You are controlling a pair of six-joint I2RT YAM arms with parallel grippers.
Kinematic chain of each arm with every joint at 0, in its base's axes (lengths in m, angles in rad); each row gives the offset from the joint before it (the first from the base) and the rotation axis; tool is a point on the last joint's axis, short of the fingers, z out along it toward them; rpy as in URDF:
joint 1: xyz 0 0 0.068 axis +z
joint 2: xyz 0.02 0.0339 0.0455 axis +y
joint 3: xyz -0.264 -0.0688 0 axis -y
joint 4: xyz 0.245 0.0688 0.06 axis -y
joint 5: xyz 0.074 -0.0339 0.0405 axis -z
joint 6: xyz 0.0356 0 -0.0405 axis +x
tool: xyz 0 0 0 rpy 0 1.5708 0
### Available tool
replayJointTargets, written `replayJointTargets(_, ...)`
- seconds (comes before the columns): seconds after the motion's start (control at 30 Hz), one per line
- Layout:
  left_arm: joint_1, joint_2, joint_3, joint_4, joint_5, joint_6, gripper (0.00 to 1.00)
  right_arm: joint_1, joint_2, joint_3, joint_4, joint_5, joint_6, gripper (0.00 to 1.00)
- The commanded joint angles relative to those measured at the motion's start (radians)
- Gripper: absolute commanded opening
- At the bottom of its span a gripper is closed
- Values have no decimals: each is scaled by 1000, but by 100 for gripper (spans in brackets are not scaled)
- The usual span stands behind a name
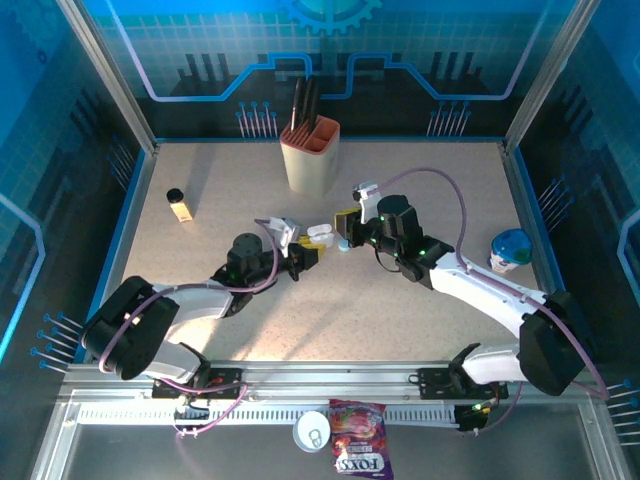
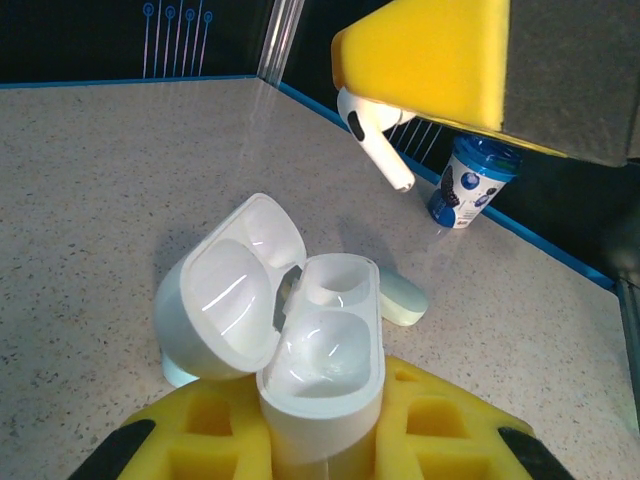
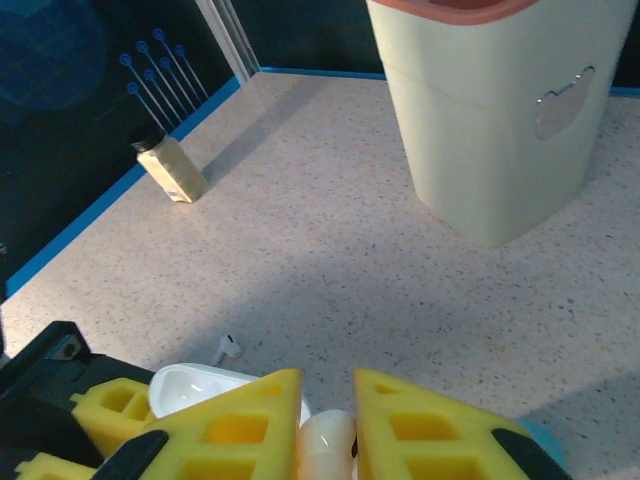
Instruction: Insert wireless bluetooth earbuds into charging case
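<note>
Altogether one upper earbud (image 2: 375,140), one tabletop earbud (image 3: 228,347), one open case (image 2: 322,362).

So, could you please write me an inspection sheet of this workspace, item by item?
Surface: speckled beige table, no spills seen.
Job's things: open white charging case, both wells empty; white earbud above it; second earbud lying on table; pale teal piece behind case.
Clutter: utensil holder, small bottle, blue-lidded cup.
Grippers: left gripper shut on charging case; right gripper shut on white earbud.
Cables: purple cables loop along both arms.
Surroundings: blue printed walls; candy bag beyond near rail.
</note>
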Motion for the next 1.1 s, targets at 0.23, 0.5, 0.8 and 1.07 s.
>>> replayJointTargets(0.23, -12, -2, 59, 1, 56, -62, 7, -8, 34, 10, 61, -66, -4, 20)
replayJointTargets(0.5, -16, -8, 62, -3, 71, -78, 7, -9, 58, 11, 74, -66, -2, 20)
replayJointTargets(0.8, -14, 7, 67, 44, 14, -187, 7, -9, 57, -9, 90, -75, 0, 20)
replayJointTargets(1.07, -14, 33, 73, 106, 13, -259, 7, -13, 35, -36, 97, -72, -1, 20)
